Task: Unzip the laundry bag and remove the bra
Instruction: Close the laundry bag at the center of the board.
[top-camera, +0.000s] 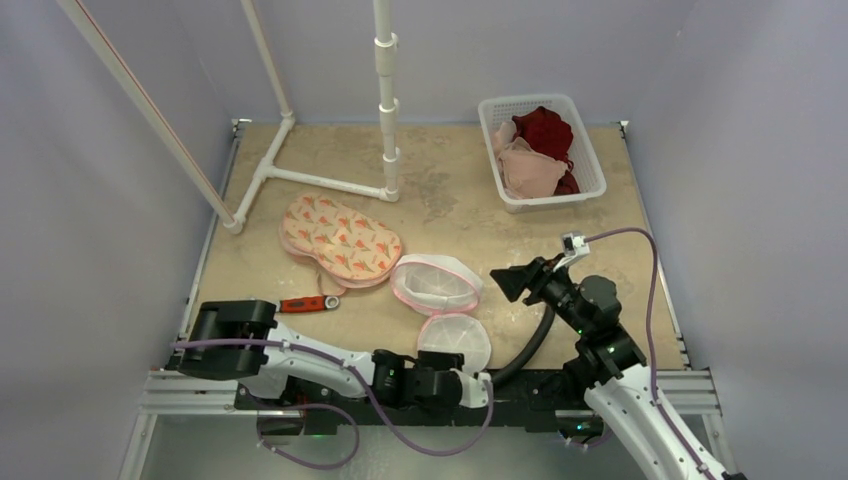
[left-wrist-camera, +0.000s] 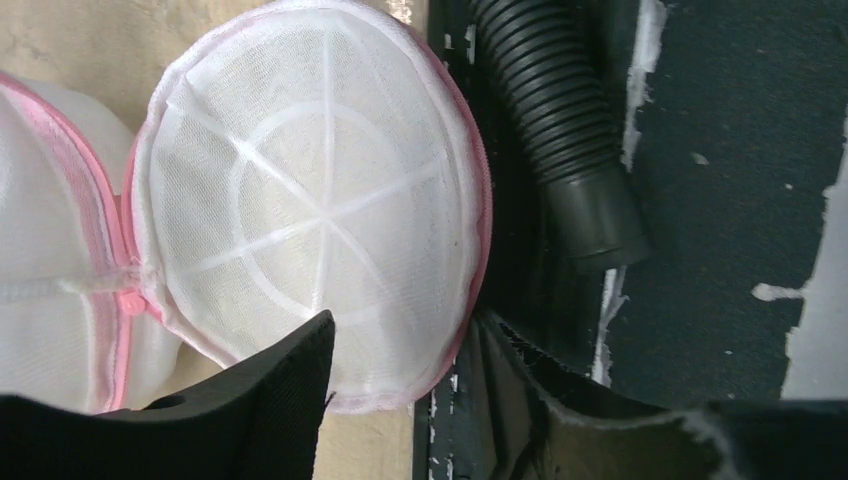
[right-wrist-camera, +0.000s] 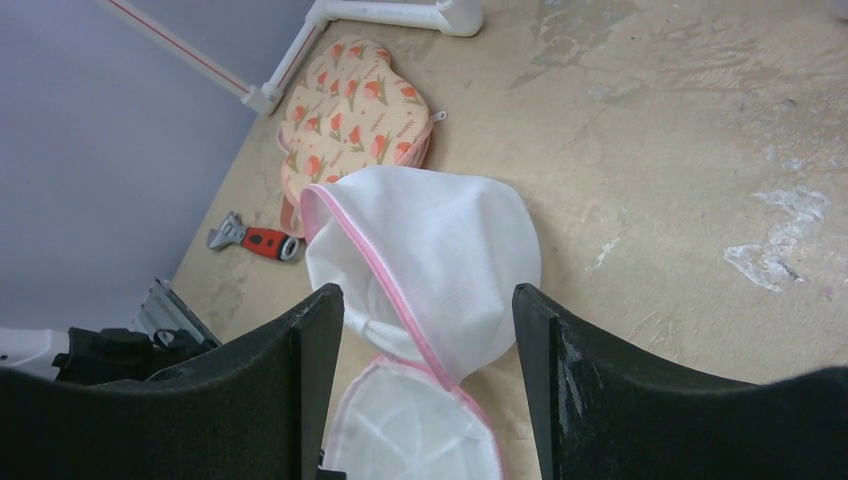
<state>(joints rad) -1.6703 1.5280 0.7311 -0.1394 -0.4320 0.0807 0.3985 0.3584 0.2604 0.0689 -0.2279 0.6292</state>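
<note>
The white mesh laundry bag with pink trim lies unzipped in two halves: a domed half (top-camera: 436, 283) (right-wrist-camera: 440, 250) (left-wrist-camera: 40, 220) and a flat round lid (top-camera: 455, 340) (left-wrist-camera: 310, 190) (right-wrist-camera: 400, 440). A peach flower-printed bra (top-camera: 340, 238) (right-wrist-camera: 355, 120) rests on the table left of the bag, apart from it. My left gripper (top-camera: 470, 378) (left-wrist-camera: 410, 390) sits low at the lid's near rim, open, with the pink edge between its fingers. My right gripper (top-camera: 508, 282) (right-wrist-camera: 418, 340) hovers open to the right of the domed half, holding nothing.
A white basket (top-camera: 590, 165) with red and beige garments stands at the back right. A white pipe rack (top-camera: 385, 100) rises at the back left. A red-handled wrench (top-camera: 305, 303) (right-wrist-camera: 255, 240) lies near the bra. A black ribbed hose (top-camera: 530, 345) (left-wrist-camera: 545, 110) runs beside the lid.
</note>
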